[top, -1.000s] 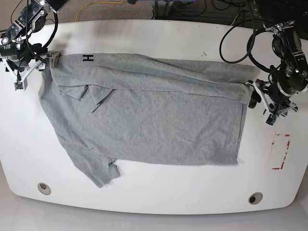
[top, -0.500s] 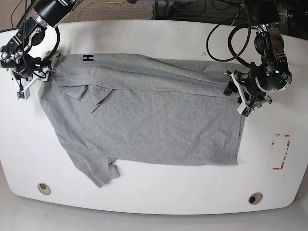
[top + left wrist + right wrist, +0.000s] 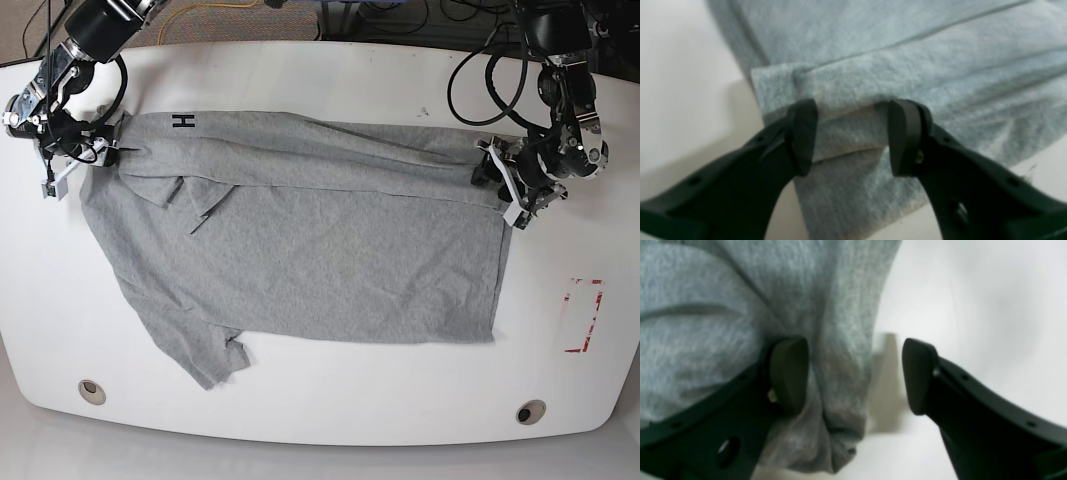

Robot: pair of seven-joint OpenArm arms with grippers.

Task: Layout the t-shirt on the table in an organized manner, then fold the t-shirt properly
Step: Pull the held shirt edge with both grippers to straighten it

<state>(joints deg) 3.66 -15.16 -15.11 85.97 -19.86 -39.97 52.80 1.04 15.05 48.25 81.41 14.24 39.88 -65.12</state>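
The folding step is judged in hand: the grey t-shirt (image 3: 300, 230) lies spread on the surface (image 3: 330, 410). Folded corners sit between the unclenched left tool (image 3: 850, 136) and right tool (image 3: 853, 373); clamping is called for next.

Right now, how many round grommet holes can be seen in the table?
2. One grommet hole is near the table's front left corner in the base view, the other near its front right corner. The t-shirt may hide more.
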